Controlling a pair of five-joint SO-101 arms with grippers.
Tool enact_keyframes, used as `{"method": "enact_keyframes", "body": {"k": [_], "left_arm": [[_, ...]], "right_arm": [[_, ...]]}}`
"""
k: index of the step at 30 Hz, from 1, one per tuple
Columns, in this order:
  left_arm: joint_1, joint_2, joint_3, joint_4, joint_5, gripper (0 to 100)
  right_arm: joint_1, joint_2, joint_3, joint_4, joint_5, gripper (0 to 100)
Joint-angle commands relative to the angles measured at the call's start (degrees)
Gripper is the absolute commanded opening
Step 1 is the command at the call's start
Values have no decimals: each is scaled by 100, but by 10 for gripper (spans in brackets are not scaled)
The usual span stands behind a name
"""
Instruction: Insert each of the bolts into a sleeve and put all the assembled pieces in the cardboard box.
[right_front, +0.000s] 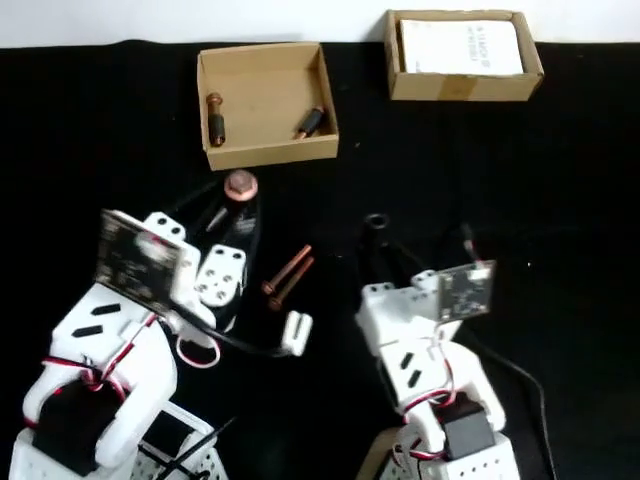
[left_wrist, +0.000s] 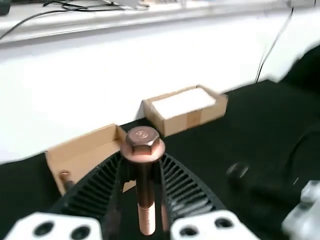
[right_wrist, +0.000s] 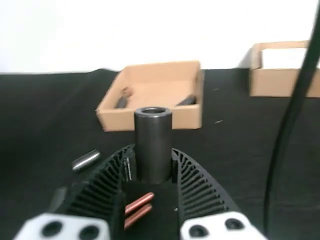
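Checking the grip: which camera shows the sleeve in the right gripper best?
Right wrist view: the sleeve stands upright in the right gripper, bore visible. The high view gives a dark ring end-on; the left wrist view, perhaps a blur.

A black table (right_front: 560, 180) carries an open cardboard box (right_front: 270, 153) near its far edge, a second box (right_front: 460, 88) (white sheet inside) apart beside it, two copper bolts (right_front: 290, 268) lying side by side, and a small silver sleeve (right_wrist: 86, 160)
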Motion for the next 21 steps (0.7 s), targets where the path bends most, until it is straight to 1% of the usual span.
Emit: {"method": "enact_keyframes", "body": {"k": [1,5,9,11,19,21], "left_arm": [[66,321,-154,-237,571,9],[215,831,-558,-229,800,9],[910,1402,-796,-88,1037,9],[1130,1666,-831,-79,1090,9],[1297,2308,-831,-158,1090,9],[1262,2413,-901,-378,1090,9]], "right_arm": [[-295,-40,338,-479,-9,8],[-479,-75,840,-690,-9,8],[-655,-75,1147,-927,-9,7],[-673,-75,1165,-980,-9,7],[-673,-84,1165,-980,-9,7],[-673,-84,1182,-980,-9,7]]}}
